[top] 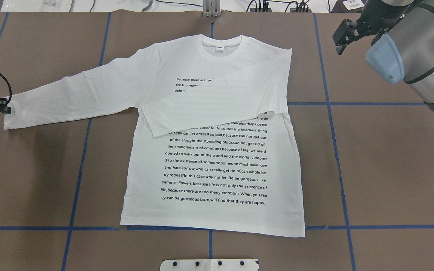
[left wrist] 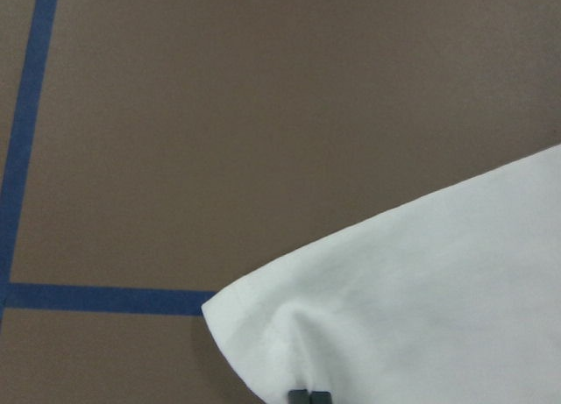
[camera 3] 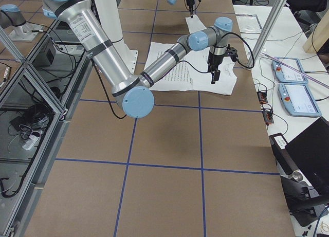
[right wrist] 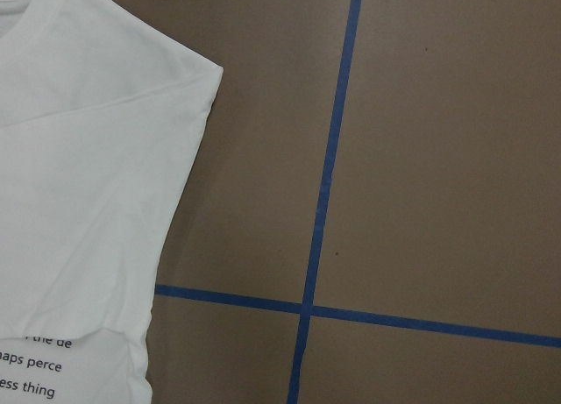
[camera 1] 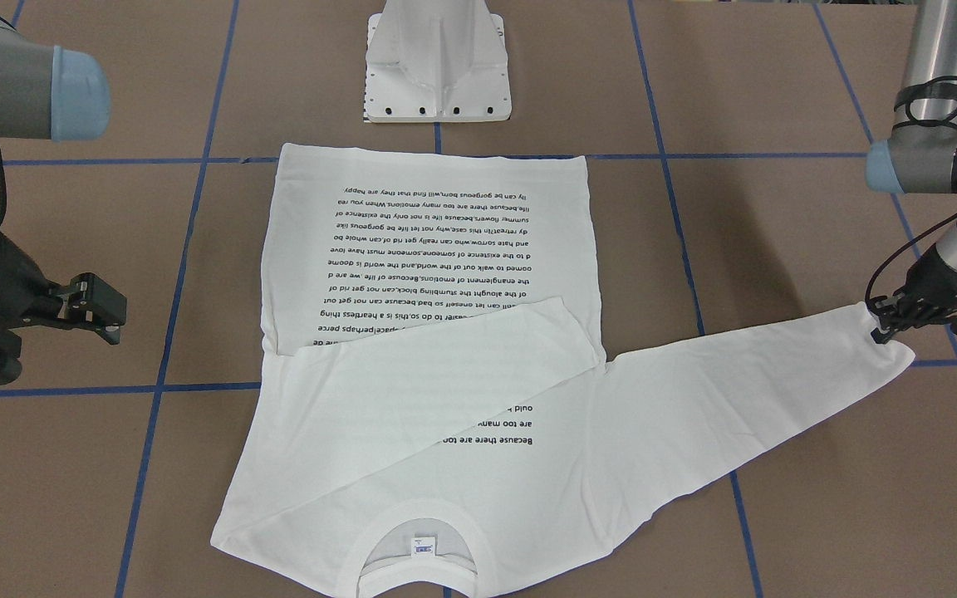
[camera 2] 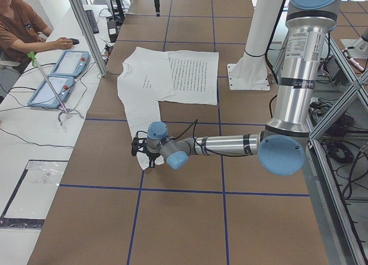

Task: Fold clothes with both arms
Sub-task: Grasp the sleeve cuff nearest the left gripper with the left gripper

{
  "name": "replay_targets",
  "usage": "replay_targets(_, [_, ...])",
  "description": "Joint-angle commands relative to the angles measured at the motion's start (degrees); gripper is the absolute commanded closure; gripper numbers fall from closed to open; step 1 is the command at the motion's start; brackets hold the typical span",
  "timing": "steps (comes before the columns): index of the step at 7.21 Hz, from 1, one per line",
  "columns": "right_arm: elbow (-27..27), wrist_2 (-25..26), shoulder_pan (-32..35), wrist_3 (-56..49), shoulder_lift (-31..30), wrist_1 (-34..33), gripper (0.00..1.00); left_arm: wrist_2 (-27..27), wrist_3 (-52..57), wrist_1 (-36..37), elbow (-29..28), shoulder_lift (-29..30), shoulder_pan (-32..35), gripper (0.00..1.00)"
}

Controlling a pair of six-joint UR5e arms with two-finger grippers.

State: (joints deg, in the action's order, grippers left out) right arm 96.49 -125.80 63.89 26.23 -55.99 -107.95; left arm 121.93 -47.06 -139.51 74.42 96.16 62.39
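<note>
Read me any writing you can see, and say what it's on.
Shirt, black print, partly under the folded sleeve; clearest lines:
"summer flowers,because life is not only the existence of"
"lly can be gorgeous born,will find that they are happy."
Shirt's label: too small to read.
Sticker on the left arm: too small to read.

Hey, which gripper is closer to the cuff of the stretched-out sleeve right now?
Left. The left gripper is pinching the sleeve cuff at its end; the right gripper hangs off the shirt, beyond the opposite shoulder with the folded-in sleeve.
</note>
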Motion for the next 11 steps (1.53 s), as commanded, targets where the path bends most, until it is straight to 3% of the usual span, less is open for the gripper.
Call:
replay_targets(1, [-0.08,-1.2,0.88,-1.09,-1.05,0.2,0.0,0.15,-3.27,0.2,2.47,-0.01,-0.08,1.0])
replay_targets(5, [-0.43,-1.29,1.4,-3.01,-2.89,0.64,0.0,-0.72,-23.21,0.38,8.71,1.92,-8.84,1.0])
replay_targets(7, [-1.21,-2.16,3.24,-6.35,-4.39,0.64,0.0,-0.9,-30.43,2.9,8.9,7.6,-10.96,1.0])
replay_targets(8, [-1.31,-2.6,4.47,-8.1,-5.7,0.64,0.0,-0.82,-32.12,9.98,10.55,13.03,-11.24,1.0])
replay_targets(10, [-1.48,-2.61,6.59,-11.28,-8.16,0.64,0.0,-0.29,-33.27,30.7,16.61,24.72,-12.99,1.0])
replay_targets(11, [-1.31,-2.43,7.12,-11.2,-9.39,0.72,0.0,-0.2,-38.5,31.31,15.76,29.39,-14.56,1.0])
